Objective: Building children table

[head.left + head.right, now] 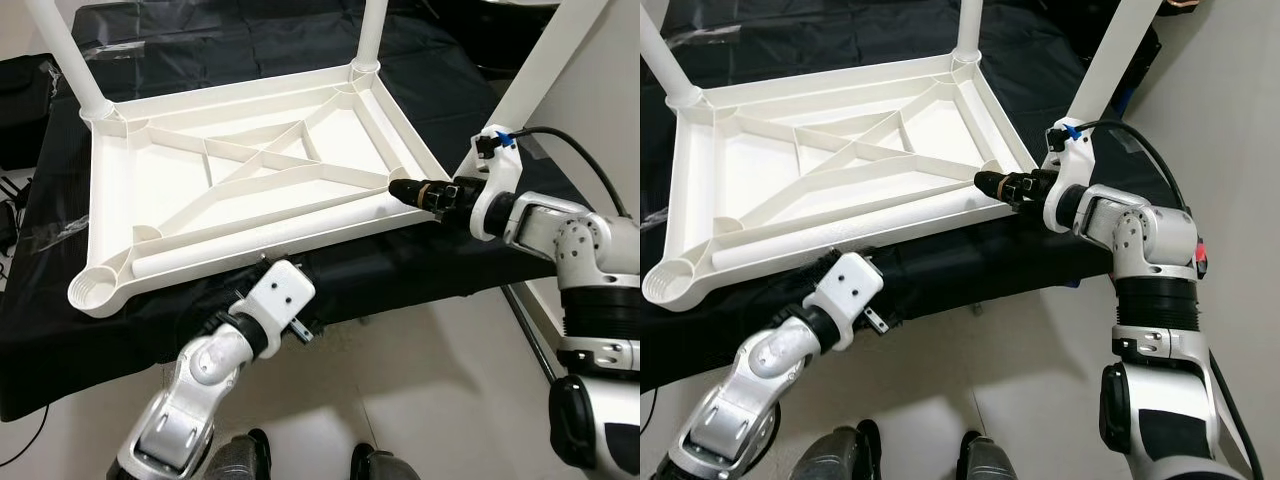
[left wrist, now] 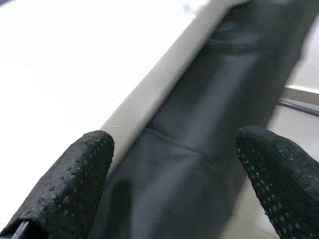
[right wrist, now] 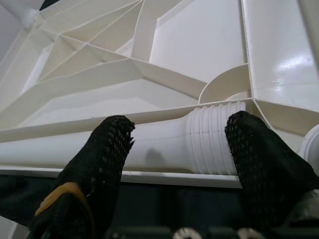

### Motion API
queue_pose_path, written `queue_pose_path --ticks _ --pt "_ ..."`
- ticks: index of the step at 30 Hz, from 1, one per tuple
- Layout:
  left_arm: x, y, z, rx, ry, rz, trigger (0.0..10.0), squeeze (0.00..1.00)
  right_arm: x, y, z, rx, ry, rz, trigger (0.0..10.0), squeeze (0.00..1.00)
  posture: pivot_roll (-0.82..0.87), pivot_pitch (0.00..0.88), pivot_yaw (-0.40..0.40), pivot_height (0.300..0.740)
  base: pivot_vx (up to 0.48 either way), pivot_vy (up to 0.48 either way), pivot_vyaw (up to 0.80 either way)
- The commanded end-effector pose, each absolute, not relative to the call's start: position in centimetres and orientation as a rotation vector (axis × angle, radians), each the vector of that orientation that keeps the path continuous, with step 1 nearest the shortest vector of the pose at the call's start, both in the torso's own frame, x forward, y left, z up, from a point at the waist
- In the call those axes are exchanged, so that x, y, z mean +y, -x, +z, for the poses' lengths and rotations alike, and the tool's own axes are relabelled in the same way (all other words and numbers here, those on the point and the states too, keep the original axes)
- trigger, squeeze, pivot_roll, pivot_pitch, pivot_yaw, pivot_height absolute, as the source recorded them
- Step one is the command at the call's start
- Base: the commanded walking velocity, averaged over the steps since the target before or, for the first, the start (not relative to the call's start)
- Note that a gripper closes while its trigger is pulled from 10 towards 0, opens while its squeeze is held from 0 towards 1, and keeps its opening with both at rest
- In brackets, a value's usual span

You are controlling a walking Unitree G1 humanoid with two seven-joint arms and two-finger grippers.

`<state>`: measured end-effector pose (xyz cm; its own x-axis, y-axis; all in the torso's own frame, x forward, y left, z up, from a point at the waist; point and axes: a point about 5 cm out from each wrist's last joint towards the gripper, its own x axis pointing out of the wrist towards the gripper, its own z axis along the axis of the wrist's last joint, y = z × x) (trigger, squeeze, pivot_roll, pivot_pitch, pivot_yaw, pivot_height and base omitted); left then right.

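Reaching in from four o'clock, the right gripper spreads its fingers around the loose leg's threaded end inside the upturned tabletop, probably to lift it, while the left gripper hovers open at six o'clock.

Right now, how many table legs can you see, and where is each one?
4. Three legs stand screwed into three corners of the upturned tabletop: far-left leg, far-right leg and near-right leg. A loose leg lies along the near edge, its threaded end between the right claw fingers.
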<state>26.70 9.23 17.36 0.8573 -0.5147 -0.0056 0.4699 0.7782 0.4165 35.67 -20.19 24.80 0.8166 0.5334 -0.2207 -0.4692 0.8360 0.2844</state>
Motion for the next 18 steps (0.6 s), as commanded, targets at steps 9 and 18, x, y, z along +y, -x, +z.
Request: queue_pose_path --ticks 9,18 --pt "10.1 -27.2 15.8 -0.014 -0.452 -0.502 10.0 0.0 -20.0 -35.8 24.2 0.327 -0.19 0.544 10.0 0.0 0.1 0.249 -0.064 0.74 0.0 0.0 0.0" --pt "9.5 -26.1 15.3 0.002 -0.404 -0.532 10.0 0.0 -19.8 -36.3 23.0 0.375 -0.166 0.522 10.0 0.0 0.1 0.257 -0.069 0.74 0.0 0.0 0.0"
